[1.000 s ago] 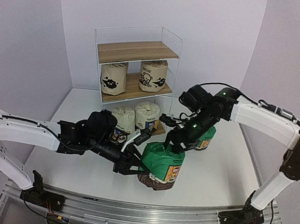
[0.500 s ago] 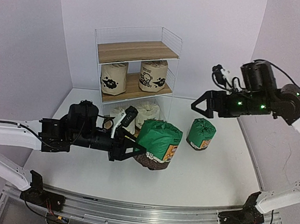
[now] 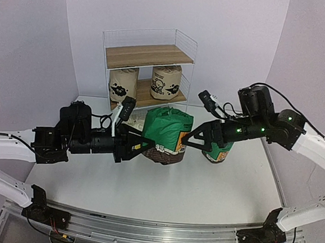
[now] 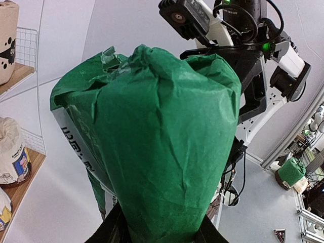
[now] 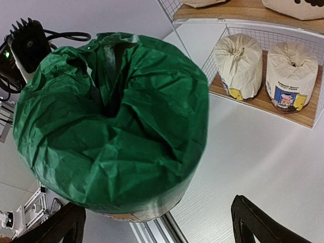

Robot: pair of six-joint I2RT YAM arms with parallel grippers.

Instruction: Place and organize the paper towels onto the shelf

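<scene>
Handoff's done: in the last second your right gripper (image 3: 198,138) let go of the green roll (image 3: 167,130), swung away, and is back just right of it at centre frame, jaws wide, holding nothing. Only the left gripper (image 3: 136,146) clamps the roll now, near its base, and has carried it up-frame to just in front of the shelf (image 3: 147,96). It looks clear of the table (image 3: 90,183). The left arm reaches in low from the left, wrist roughly level. The top board (image 3: 148,55) is bare, likely its slot. The 2nd green roll (image 3: 220,155) sits right of centre.
</scene>
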